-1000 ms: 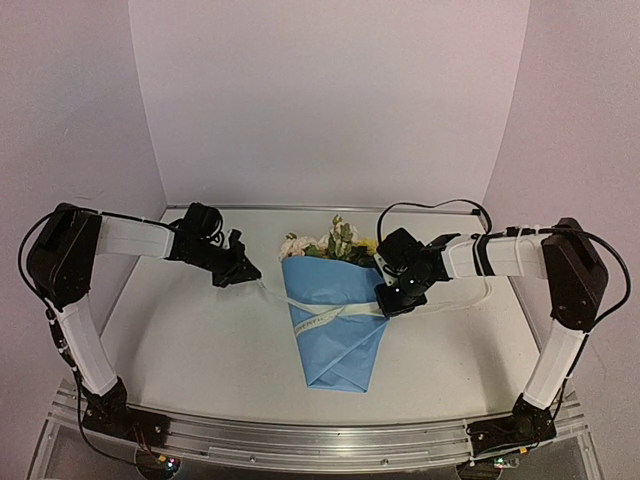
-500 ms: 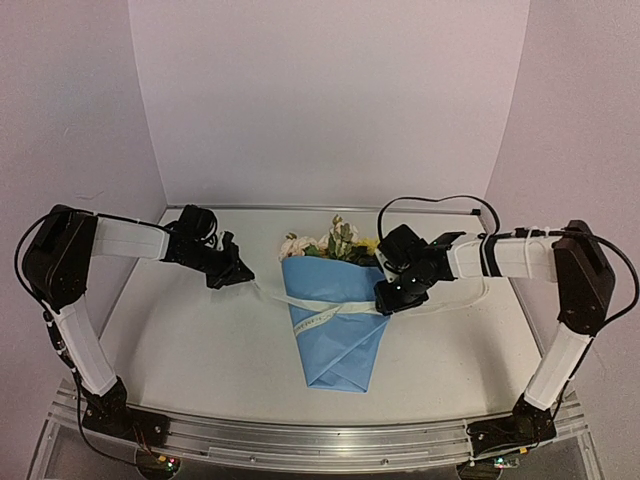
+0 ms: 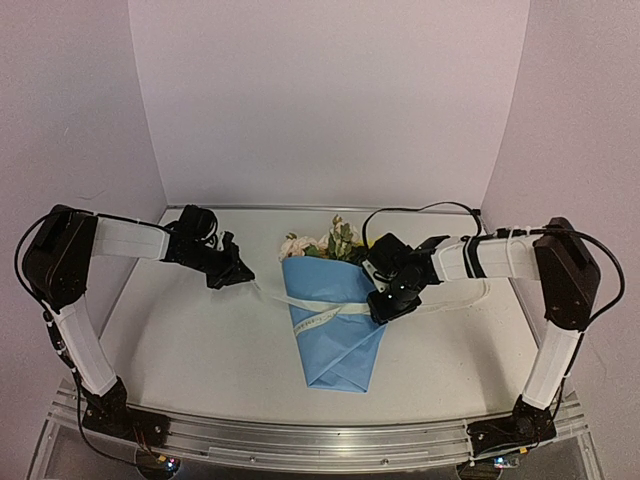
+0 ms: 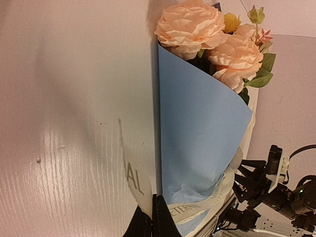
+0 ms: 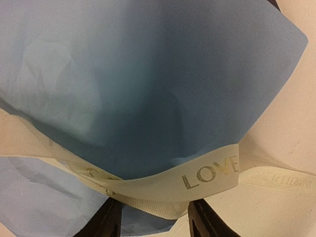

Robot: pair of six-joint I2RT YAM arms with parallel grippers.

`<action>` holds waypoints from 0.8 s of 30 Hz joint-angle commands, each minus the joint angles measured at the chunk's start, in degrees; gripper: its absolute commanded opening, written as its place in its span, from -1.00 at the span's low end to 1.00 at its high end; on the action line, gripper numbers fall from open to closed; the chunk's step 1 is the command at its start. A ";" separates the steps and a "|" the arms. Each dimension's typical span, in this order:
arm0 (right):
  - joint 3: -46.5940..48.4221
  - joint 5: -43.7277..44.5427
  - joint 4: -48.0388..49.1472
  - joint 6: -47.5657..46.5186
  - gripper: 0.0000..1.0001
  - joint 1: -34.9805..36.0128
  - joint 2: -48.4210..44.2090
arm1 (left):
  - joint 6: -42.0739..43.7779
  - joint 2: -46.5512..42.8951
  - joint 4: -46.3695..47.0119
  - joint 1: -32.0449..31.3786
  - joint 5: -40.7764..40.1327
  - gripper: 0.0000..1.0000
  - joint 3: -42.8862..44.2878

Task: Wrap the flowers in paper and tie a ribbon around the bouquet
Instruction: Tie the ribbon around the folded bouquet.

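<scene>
"LOVE" on the ribbon (image 5: 163, 186) (also "ETERN")

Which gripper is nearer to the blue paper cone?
Right. The right gripper is at the right edge of the paper cone, open over the ribbon; the left gripper is apart to its left, shut on the ribbon.
</scene>
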 commanded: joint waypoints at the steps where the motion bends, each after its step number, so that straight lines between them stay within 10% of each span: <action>1: 3.05 3.19 -1.32 -0.53 -0.26 0.18 0.71 | 0.23 -2.81 0.80 0.20 -0.43 -1.00 0.18; 11: 2.49 5.23 -2.68 2.28 -1.00 0.18 -1.52 | -0.36 -4.15 0.42 0.67 -2.60 -1.00 -1.09; 24: 1.83 8.12 -7.64 9.19 -1.00 -2.34 -2.90 | -4.46 -12.02 -3.73 4.46 -17.57 -1.00 -11.00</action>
